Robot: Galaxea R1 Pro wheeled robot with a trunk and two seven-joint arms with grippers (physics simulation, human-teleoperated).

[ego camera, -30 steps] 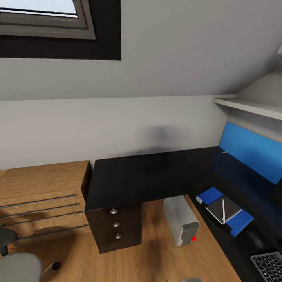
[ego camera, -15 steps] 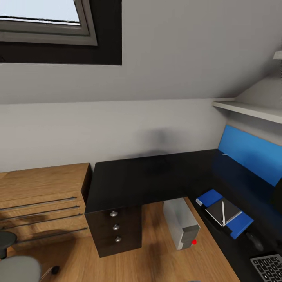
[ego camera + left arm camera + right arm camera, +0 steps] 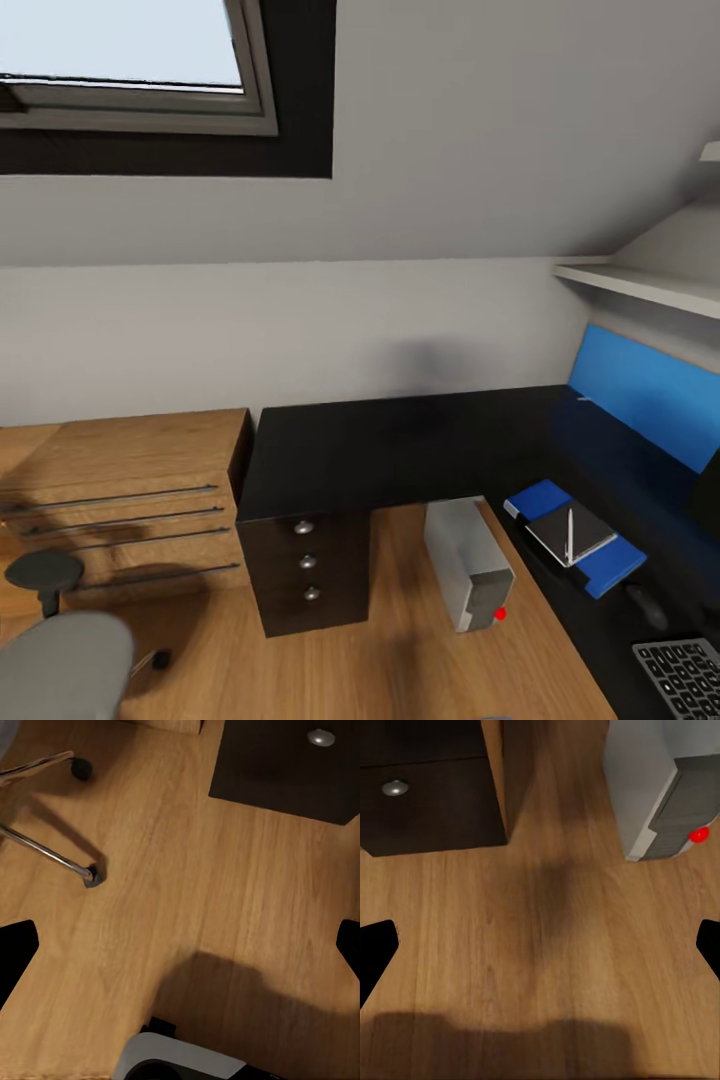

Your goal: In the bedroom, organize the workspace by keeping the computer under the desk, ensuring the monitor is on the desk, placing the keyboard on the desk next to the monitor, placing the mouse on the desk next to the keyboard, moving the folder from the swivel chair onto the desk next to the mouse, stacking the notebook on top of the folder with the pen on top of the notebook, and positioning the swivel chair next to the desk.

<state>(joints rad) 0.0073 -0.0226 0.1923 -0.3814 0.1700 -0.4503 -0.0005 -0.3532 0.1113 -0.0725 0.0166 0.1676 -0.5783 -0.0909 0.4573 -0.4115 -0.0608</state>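
The black L-shaped desk point(image 3: 400, 440) fills the middle and right of the head view, with its dark drawer unit point(image 3: 308, 575) below. The grey computer point(image 3: 465, 565) stands on the floor under the desk's inner corner, also seen as computer point(image 3: 660, 787). On the right wing lies the blue folder point(image 3: 600, 565) with the notebook point(image 3: 585, 530) and pen point(image 3: 570, 535) stacked on it. Nearer lie the mouse point(image 3: 645, 603) and keyboard point(image 3: 685, 675). The grey swivel chair point(image 3: 60, 665) sits at lower left. The monitor just shows at the right edge. My left gripper point(image 3: 180, 952) and right gripper point(image 3: 540, 945) hang open over the wooden floor.
A low oak chest point(image 3: 120, 500) stands left of the desk, close behind the chair. The chair's chrome legs and castor point(image 3: 94, 876) lie near my left gripper. A blue wall panel point(image 3: 640, 395) and a white shelf point(image 3: 640, 285) back the desk's right wing. A window point(image 3: 130, 60) sits high at left.
The whole head view has shifted, so the camera moved: desk and computer sit a little further right, and more of the swivel chair shows. Nothing on the desk moved.
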